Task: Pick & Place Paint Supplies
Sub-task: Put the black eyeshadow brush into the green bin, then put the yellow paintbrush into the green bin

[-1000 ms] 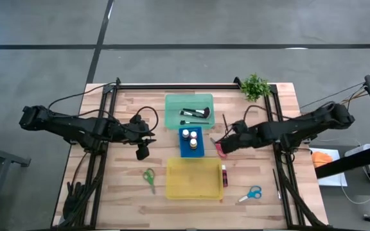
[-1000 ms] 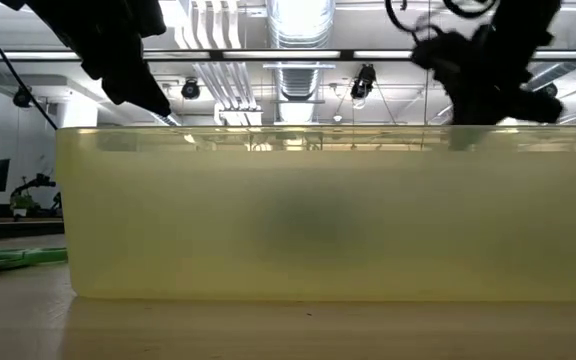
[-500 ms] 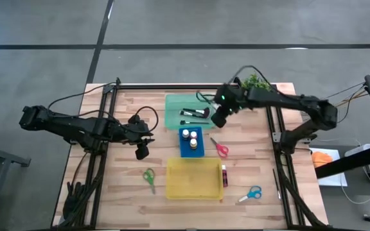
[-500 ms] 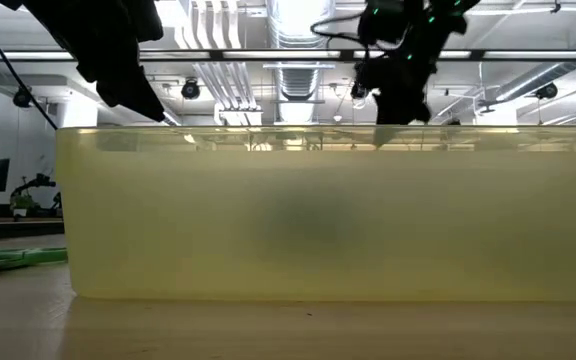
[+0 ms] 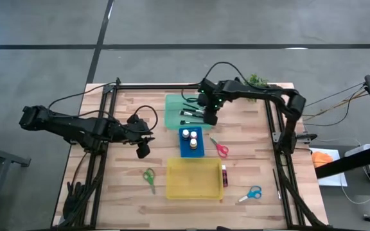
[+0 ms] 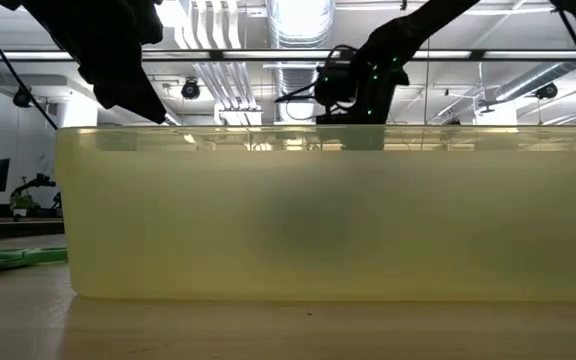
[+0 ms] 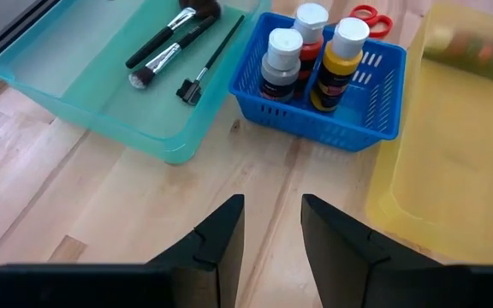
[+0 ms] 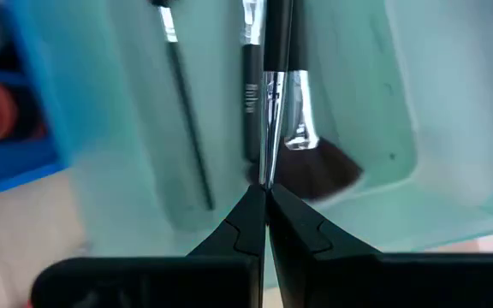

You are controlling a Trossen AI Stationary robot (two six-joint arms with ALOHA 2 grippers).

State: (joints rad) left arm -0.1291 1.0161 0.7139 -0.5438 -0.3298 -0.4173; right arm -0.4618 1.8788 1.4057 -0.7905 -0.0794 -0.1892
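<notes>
Right gripper (image 8: 265, 201), fingers pinched on a thin brush (image 8: 274, 94), hangs over the green tray (image 5: 172, 115) beneath it: placing step; next, spread fingers to drop it.

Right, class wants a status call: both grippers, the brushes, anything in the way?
Right gripper shut on thin black-handled brush, over green plastic tray. Left gripper open, empty, waiting beside blue basket. Nothing in the way.

The right gripper (image 5: 210, 118) hangs over the right end of the green tray (image 5: 172, 119), where black-handled brushes (image 5: 191, 113) lie. Just below that tray, bottles (image 5: 189, 135) stand in a blue basket (image 5: 191, 150); the left gripper (image 5: 142, 150) waits to its left.
</notes>
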